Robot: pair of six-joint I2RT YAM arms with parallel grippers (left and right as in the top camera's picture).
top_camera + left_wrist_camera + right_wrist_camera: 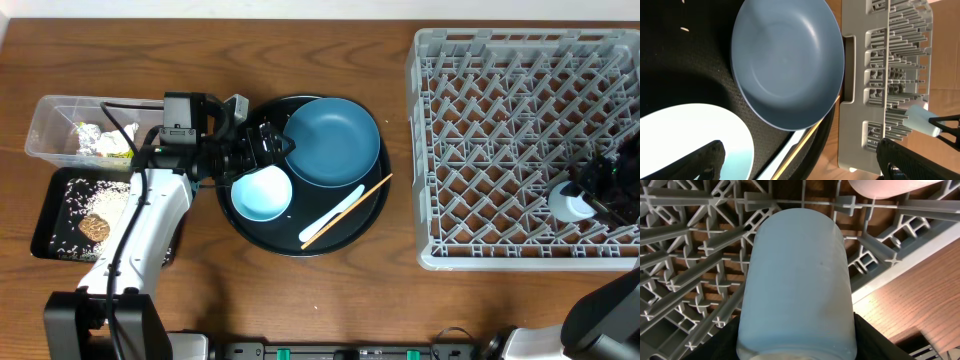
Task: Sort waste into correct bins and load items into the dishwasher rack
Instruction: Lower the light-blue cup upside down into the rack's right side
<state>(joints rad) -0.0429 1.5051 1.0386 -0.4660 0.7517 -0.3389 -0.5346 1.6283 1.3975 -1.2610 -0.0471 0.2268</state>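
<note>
small pale blue cup (pixel 797 280) gripped in right jaws, lower right of grey rack (pixel 500 100); left jaws spread wide.

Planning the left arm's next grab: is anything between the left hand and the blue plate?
Nothing visible does. The open left hand faces the plate directly. The bowl sits off to one side, close by the hand but not between them.

The pale blue cup (pixel 572 203) is in the grey rack (pixel 520 262), the blue plate (pixel 332 141) just beside the bowl (pixel 261 194).
</note>
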